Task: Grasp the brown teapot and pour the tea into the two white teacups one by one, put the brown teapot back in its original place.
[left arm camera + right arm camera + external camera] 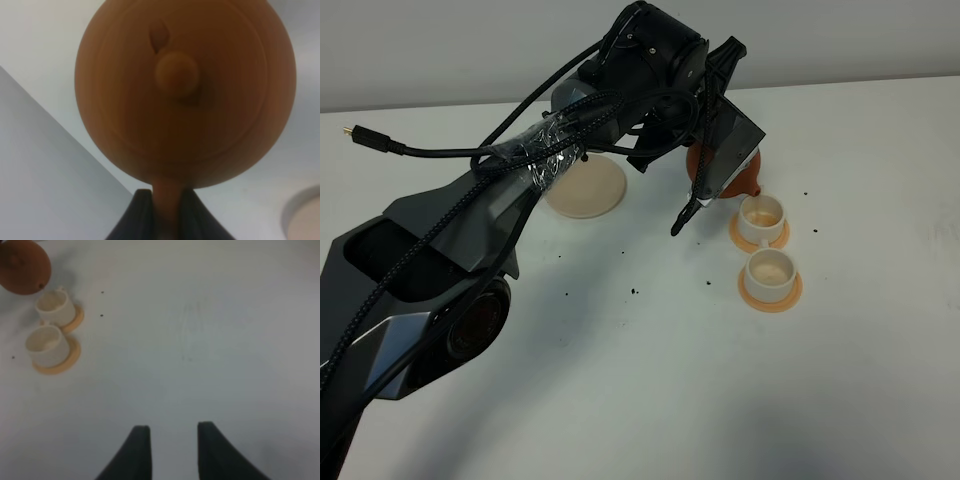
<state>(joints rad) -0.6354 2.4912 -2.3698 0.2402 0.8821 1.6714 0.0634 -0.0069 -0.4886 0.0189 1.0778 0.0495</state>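
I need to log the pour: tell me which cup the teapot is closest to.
The far cup, the one further from the camera in the high view. The teapot, held by the left pincer, hangs right beside it; the near cup sits further off.

White tabletop [650,400], scattered dark specks; plain pale wall [470,50] behind.

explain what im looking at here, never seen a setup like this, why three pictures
It is a two-armed robot seen by three cameras at once. One camera looks down from above; the others sit on each arm's wrist. On the white table stand two white cups on orange coasters and a bare beige saucer. The left gripper is shut on the handle of a brown teapot, holding it by the farther cup. The right gripper is open, holding nothing.
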